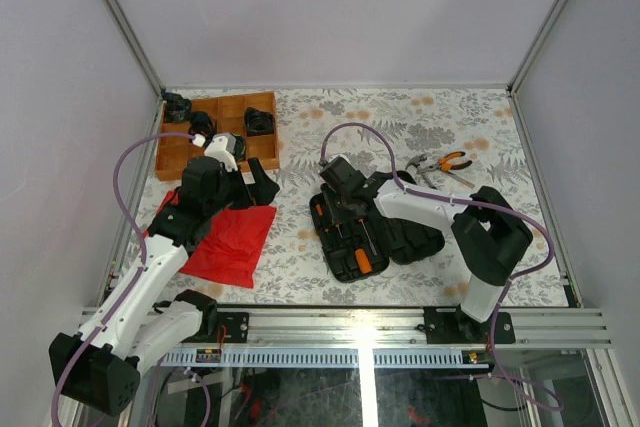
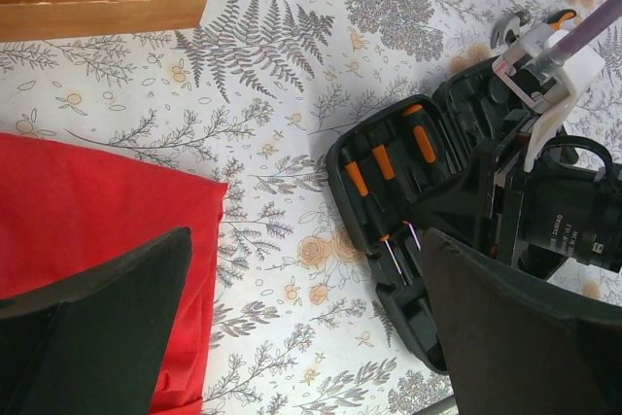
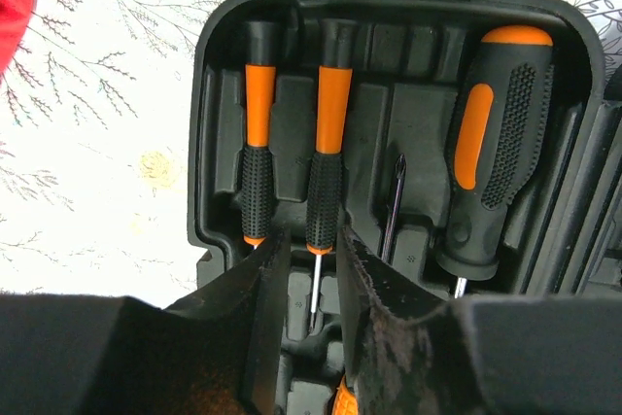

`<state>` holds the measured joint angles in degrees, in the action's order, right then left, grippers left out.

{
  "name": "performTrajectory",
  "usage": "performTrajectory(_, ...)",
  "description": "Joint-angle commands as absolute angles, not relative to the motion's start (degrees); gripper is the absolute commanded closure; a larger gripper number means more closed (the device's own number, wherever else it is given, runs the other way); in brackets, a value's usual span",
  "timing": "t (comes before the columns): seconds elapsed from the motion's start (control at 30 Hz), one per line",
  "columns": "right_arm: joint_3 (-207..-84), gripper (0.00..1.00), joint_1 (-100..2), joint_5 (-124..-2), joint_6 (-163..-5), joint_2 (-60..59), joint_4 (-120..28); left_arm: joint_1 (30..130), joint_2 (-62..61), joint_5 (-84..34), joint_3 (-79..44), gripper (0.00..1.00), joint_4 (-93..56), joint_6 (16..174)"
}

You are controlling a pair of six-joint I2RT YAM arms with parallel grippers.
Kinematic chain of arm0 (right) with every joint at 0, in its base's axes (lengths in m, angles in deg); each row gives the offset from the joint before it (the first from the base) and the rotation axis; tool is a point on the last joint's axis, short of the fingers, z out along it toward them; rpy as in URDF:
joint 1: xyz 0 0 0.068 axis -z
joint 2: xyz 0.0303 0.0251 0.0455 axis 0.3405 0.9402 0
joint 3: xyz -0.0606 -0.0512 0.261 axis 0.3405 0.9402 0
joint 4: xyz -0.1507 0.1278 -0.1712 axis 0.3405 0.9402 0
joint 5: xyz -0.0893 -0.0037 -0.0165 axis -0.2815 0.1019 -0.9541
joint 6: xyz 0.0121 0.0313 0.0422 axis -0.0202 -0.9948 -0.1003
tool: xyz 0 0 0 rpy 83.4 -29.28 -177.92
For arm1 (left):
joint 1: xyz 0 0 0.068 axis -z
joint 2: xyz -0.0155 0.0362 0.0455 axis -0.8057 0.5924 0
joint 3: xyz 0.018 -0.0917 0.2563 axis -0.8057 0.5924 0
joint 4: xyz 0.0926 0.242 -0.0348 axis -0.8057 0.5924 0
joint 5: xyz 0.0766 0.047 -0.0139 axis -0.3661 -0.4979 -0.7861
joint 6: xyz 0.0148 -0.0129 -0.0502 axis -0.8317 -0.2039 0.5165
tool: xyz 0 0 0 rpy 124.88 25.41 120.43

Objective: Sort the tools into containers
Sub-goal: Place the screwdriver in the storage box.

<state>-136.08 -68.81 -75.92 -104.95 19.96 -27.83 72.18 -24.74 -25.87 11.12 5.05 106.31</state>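
The black tool case (image 1: 415,240) lies open at the table's middle, with orange-and-black screwdrivers in its moulded slots. In the right wrist view two slim screwdrivers (image 3: 258,157) (image 3: 328,143), the shaft of another screwdriver and a thick screwdriver (image 3: 496,143) rest in the case (image 3: 209,143). My right gripper (image 3: 313,245) straddles the second slim screwdriver's shaft, jaws slightly apart with a gap on each side. Orange-handled pliers (image 1: 445,164) lie on the table behind the case. My left gripper (image 2: 306,240) hangs wide open over bare table between the red cloth (image 2: 87,211) and the case (image 2: 342,167).
A compartmented wooden tray (image 1: 275,137) with small black objects (image 1: 260,122) stands at the back left. The red cloth (image 1: 232,237) lies under the left arm. A grey metal tool (image 1: 420,169) lies beside the pliers. Frame posts and walls bound the table.
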Motion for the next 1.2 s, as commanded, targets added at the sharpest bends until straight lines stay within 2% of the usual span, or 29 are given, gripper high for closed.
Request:
performTrajectory(0.0, -138.8, 0.70, -68.5, -77.2, -103.3, 19.9, -27.5, 71.4, -24.8, -24.6, 11.6, 0.00, 1.4, 105.9)
performTrajectory(0.63, -140.5, 0.85, -68.5, -77.8, -102.4, 24.7, -25.9, 70.5, -25.4, -23.0, 12.3, 0.00, 0.4, 106.6)
performTrajectory(0.9, -143.0, 0.92, -68.5, -78.5, -101.7, 28.5, -18.8, 70.1, -25.2, -22.4, 12.4, 0.00, 0.1, 106.7)
performTrajectory(1.03, -142.9, 0.99, -68.5, -78.2, -101.9, 30.6, -15.5, 70.0, -25.1, -22.2, 12.4, 0.00, 0.0, 106.8)
performTrajectory(1.17, -142.4, 1.00, -68.5, -77.3, -102.5, 32.5, -13.1, 69.8, -25.1, -22.0, 12.5, 0.00, 0.0, 106.9)
